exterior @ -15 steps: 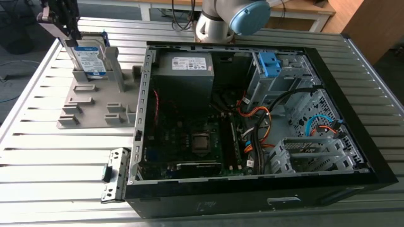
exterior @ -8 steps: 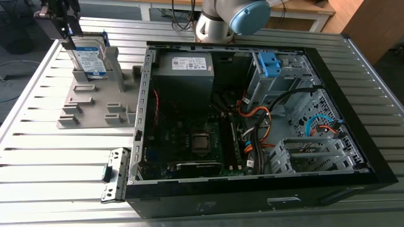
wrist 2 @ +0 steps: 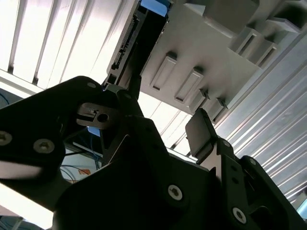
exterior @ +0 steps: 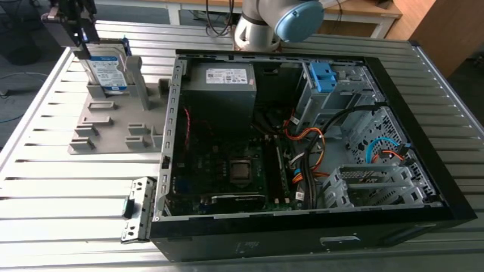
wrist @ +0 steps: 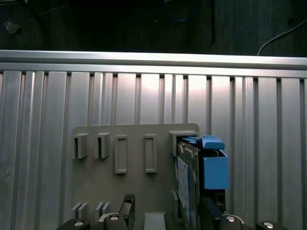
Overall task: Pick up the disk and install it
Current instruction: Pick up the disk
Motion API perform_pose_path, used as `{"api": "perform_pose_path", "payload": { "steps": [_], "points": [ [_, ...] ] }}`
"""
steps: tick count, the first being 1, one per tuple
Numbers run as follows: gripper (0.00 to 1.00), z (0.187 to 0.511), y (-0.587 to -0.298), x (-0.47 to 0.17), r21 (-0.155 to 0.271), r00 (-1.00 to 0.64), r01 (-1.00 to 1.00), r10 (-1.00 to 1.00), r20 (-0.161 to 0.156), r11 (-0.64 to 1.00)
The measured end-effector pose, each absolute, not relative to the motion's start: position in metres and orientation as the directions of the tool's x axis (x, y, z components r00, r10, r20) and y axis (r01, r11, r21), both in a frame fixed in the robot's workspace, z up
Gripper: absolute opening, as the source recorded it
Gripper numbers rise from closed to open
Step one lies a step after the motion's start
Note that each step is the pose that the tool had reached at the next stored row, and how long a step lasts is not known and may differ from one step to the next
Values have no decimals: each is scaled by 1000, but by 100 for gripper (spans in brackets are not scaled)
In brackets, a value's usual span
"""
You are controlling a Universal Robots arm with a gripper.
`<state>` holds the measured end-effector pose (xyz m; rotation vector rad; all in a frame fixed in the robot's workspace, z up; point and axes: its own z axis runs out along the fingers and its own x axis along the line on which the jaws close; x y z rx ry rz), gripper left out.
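The disk (exterior: 104,69) stands on edge in a slot of the grey holder plate (exterior: 113,127), at the exterior view's left, outside the computer case. Its white-and-blue label faces the camera and a blue carrier frame edges it. My gripper (exterior: 79,41) hangs just above its top edge and is open. In the first wrist view the disk (wrist: 188,179) with its blue frame sits close beside one finger (wrist: 210,212), and the other finger (wrist: 127,205) stands well apart from it. The second wrist view shows the disk (wrist 2: 136,48) edge-on beyond the gripper (wrist 2: 160,120), with nothing clamped.
The open computer case (exterior: 175,141) lies at the exterior view's right of the holder. Inside it are a grey power-supply box (exterior: 219,79), a blue bracket (exterior: 323,76) on a metal drive cage, the motherboard (exterior: 226,164) and loose cables (exterior: 310,141). The arm's base (exterior: 261,25) stands behind the case.
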<state>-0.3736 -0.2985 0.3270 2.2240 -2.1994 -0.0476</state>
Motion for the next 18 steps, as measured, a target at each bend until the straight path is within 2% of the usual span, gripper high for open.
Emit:
{"api": "perform_pose_path", "payload": {
  "steps": [2,6,7,10,14,18],
  "points": [
    [64,326,-296,-374,31,11,-999,-1000,-20,-12],
    [64,325,-294,-374,30,11,-999,-997,-73,-13],
    [64,324,-293,-374,30,11,-999,-997,-78,-14],
    [64,324,-289,-374,30,13,-999,-997,-71,-15],
    [64,323,-279,-374,31,13,-999,-999,-39,-14],
    [64,320,-275,-374,30,14,-999,-999,-39,-15]
  ]
}}
